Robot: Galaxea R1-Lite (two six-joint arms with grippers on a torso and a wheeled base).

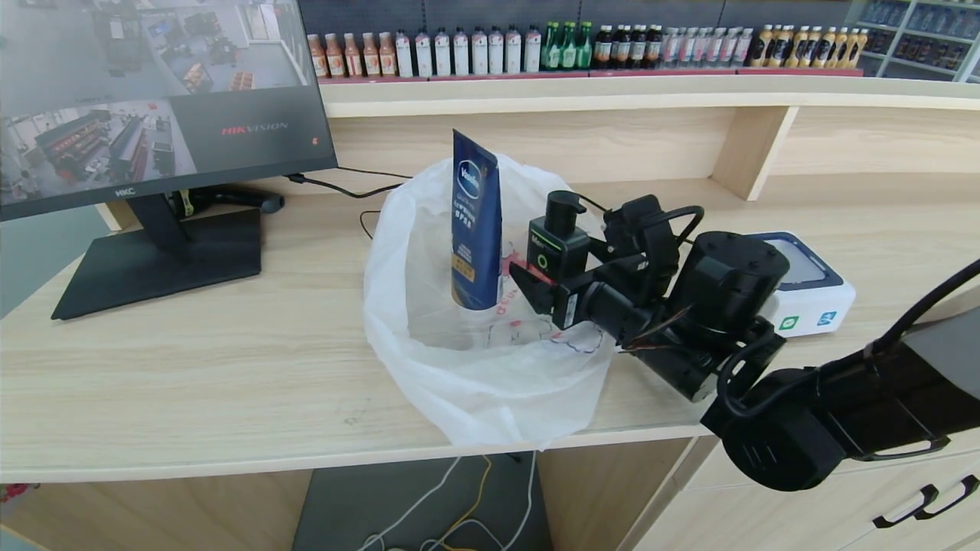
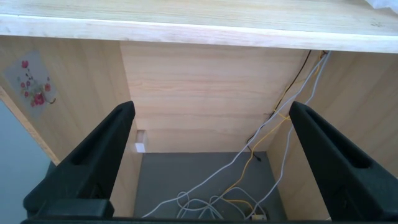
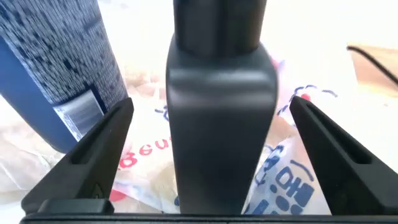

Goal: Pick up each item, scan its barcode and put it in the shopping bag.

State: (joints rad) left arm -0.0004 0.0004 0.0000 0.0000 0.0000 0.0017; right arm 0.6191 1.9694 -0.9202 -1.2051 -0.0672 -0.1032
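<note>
A white plastic shopping bag point(image 1: 475, 383) stands open on the wooden counter. A tall dark blue tube point(image 1: 475, 222) stands upright inside it; it is the blue tube point(image 3: 59, 68) in the right wrist view. A black pump bottle point(image 1: 557, 237) with a green label is at the bag's right rim. My right gripper point(image 1: 563, 256) is open around this bottle point(image 3: 221, 112), with a gap on each side of it, as the right gripper point(image 3: 211, 104) shows in its own view. My left gripper point(image 2: 212, 109) hangs open below the counter edge, holding nothing.
A white payment scanner box point(image 1: 804, 283) sits right of the bag, behind my right arm. A monitor point(image 1: 153, 92) on a black stand occupies the counter's left, with a black handheld scanner point(image 1: 230, 200) behind it. Cables point(image 2: 249, 180) lie under the counter.
</note>
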